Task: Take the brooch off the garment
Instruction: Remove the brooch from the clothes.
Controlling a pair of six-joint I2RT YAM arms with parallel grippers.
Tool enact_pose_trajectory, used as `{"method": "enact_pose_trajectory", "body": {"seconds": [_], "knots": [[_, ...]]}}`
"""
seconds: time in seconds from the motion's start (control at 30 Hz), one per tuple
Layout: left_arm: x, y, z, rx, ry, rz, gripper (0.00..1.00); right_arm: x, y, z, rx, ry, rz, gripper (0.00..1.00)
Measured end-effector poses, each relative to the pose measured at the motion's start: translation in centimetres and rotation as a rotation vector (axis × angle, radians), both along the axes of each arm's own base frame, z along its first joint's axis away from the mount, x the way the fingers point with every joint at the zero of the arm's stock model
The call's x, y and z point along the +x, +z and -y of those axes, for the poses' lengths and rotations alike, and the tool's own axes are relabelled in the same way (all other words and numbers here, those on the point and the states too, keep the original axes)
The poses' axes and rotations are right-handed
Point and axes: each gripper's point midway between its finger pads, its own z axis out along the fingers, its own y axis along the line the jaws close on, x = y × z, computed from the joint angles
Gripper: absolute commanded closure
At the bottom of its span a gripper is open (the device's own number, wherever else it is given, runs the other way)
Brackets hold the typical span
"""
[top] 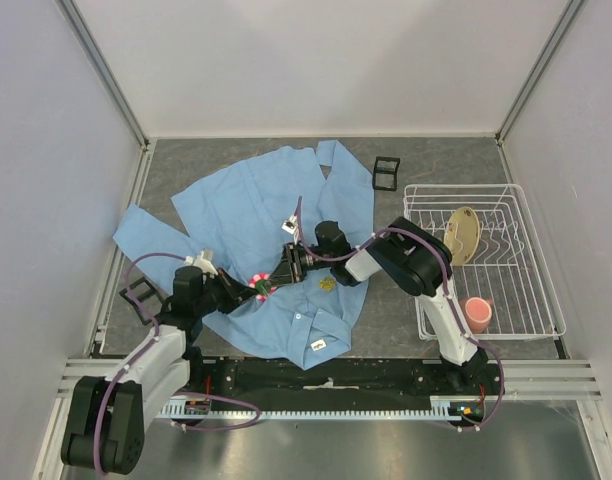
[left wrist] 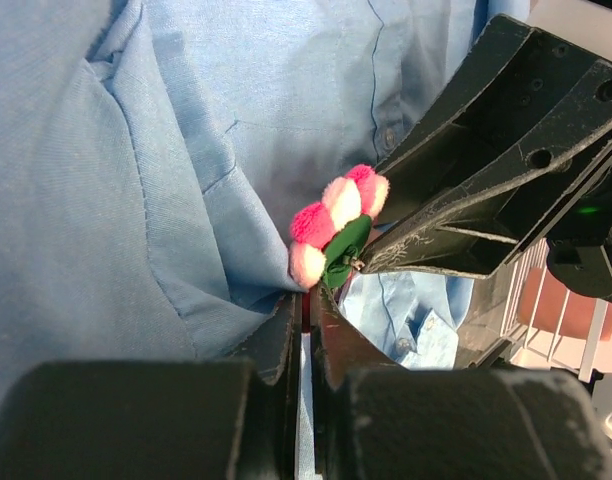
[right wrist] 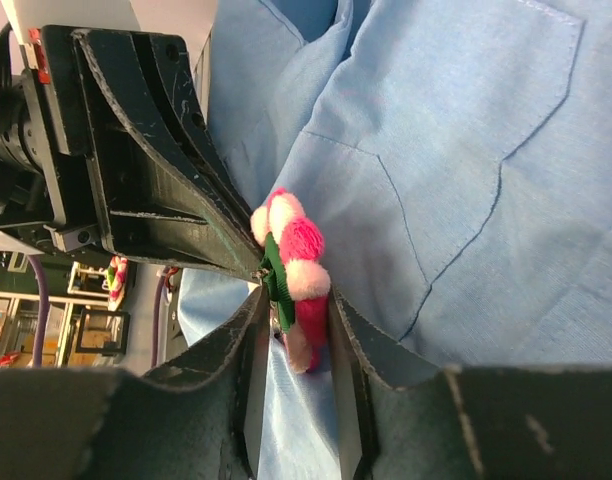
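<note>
Unpinning step: left gripper (left wrist: 308,300) pinched shut beside pink flower-shaped brooch (left wrist: 336,225); right gripper (right wrist: 296,300) parted astride it. Next: clamp, pull clear of light blue shirt (top: 256,200).

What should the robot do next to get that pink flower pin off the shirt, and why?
Probably close the right fingers on the brooch. They stand apart on either side of it, not clearly pinching it, while the left fingers are shut just beneath it, seemingly on the cloth of the shirt. A firm grip should come before any pull.
</note>
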Motion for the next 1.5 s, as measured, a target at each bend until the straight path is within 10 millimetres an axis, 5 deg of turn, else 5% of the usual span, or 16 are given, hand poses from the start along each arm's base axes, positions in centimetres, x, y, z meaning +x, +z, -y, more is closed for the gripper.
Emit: {"method": "enact_pose_trajectory", "body": {"seconds": [0.13, 0.3, 0.37, 0.57, 0.77, 1.5], "knots": [[0.1, -0.1, 0.1, 0.0, -0.006, -0.02, 0.98, 0.0, 0.3, 0.3, 0.017, -0.014, -0.02, 0.67], [0.1, -0.1, 0.3, -0.007, -0.017, -0.025, 0.98, 0.1, 0.5, 0.6, 0.03, -0.026, -0.033, 0.99], [0.2, 0.1, 0.4, -0.011, -0.021, -0.018, 0.97, 0.2, 0.5, 0.7, 0.031, -0.03, -0.037, 1.0], [0.3, 0.3, 0.4, -0.016, -0.023, -0.007, 0.59, 0.4, 0.3, 0.8, 0.026, -0.064, -0.044, 1.0], [0.0, 0.9, 0.5, -0.033, -0.021, 0.049, 0.42, 0.7, 0.4, 0.9, 0.007, -0.136, -0.033, 1.0], [0.1, -0.3, 1.1, -0.018, -0.042, 0.01, 0.47, 1.0, 0.3, 0.7, -0.02, -0.186, -0.039, 1.0]]}}
